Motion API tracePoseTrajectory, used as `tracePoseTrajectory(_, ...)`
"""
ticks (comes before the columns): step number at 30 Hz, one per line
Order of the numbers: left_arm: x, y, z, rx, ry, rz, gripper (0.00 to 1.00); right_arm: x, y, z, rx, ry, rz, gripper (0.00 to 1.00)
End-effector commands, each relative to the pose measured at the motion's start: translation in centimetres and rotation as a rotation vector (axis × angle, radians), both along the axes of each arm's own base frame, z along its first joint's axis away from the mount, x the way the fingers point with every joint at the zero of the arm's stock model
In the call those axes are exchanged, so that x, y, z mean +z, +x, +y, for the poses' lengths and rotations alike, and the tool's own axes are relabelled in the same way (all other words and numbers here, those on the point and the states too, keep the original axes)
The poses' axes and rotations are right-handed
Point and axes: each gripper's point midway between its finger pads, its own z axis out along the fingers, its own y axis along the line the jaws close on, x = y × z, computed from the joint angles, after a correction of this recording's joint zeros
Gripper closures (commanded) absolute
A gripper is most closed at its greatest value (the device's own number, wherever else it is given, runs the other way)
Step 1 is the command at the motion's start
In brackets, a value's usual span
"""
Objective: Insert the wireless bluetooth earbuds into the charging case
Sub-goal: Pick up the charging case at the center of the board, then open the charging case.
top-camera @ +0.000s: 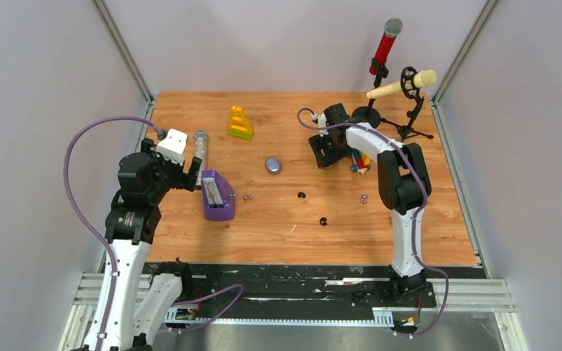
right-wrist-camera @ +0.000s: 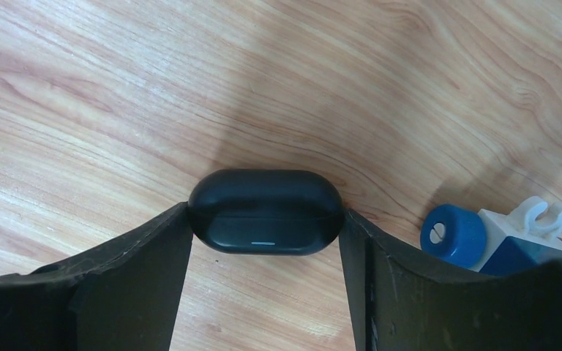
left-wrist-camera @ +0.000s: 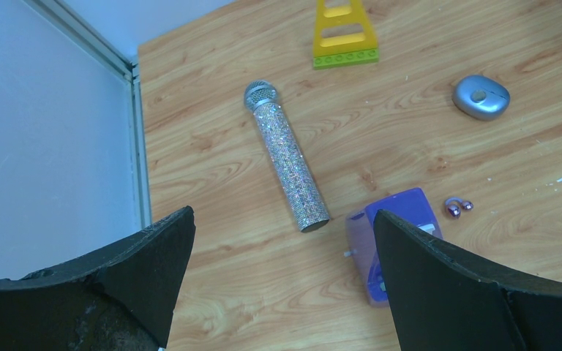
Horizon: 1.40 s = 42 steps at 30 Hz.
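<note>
Case: your right gripper (right-wrist-camera: 265, 221) pinches the black case (right-wrist-camera: 265, 201) at its rounded ends. It looks hard, smooth and light, so it may slip.
Left: your left gripper (left-wrist-camera: 284, 218) is spread wide and empty.
Buds: the black buds (top-camera: 301, 195) lie loose mid-table, well apart from the case. They look tiny and light; pinch each across its body.

The left gripper (left-wrist-camera: 282, 289) hangs wide apart, holding nothing. A glittery microphone (left-wrist-camera: 287, 157) lies mid-view, with a yellow-green block (left-wrist-camera: 344, 33) at one o'clock, grey pebble case (left-wrist-camera: 481, 96) at two, purple earbuds (left-wrist-camera: 459, 208) at three, purple case (left-wrist-camera: 399, 213) at four.
</note>
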Motion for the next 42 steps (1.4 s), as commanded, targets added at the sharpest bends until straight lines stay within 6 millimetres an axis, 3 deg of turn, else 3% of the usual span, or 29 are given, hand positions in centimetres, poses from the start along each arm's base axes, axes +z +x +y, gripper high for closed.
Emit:
tracePoseTrajectory(1, 1.7, 0.4, 0.2, 0.009, -0.003, -0.063, 0.0, 1.2, 0.5, 0.2, 0.038, -0.015, -0.058, 0.44)
tracePoseTrajectory(6, 5.2, 0.8, 1.0, 0.027, 0.056, -0.107, 0.0, 5.5, 0.1, 0.6, 0.114, -0.005, -0.157, 0.44)
tracePoseTrajectory(10, 9.1, 1.7, -0.4, -0.054, 0.05, -0.114, 0.0, 11.0, -1.6, 1.9, 0.218, 0.053, -0.291, 0.43)
tracePoseTrajectory(13, 11.7, 2.8, -3.9, -0.217, -0.059, -0.082, 0.0, 14.5, -3.6, 3.2, 0.303, 0.098, -0.38, 0.43)
tracePoseTrajectory(17, 13.0, 5.0, -8.7, -0.357, -0.14, -0.026, 0.0, 18.7, -6.4, 4.9, 0.412, 0.168, -0.478, 0.43)
tracePoseTrajectory(21, 11.9, 7.4, -13.1, -0.436, -0.121, 0.056, 0.0, 22.4, -9.6, 6.0, 0.536, 0.214, -0.578, 0.43)
tracePoseTrajectory(28, 9.2, 7.6, -20.5, -0.651, -0.253, 0.26, 0.0, 25.3, -14.8, 5.8, 0.718, 0.259, -0.762, 0.42)
tracePoseTrajectory(34, 6.7, 5.2, -25.8, -0.82, -0.363, 0.4, 0.0, 24.8, -18.0, 5.3, 0.797, 0.275, -0.842, 0.42)
tracePoseTrajectory(42, 3.5, 1.1, -31.5, -0.949, -0.334, 0.493, 0.0, 24.2, -19.6, 5.6, 0.825, 0.325, -0.855, 0.42)
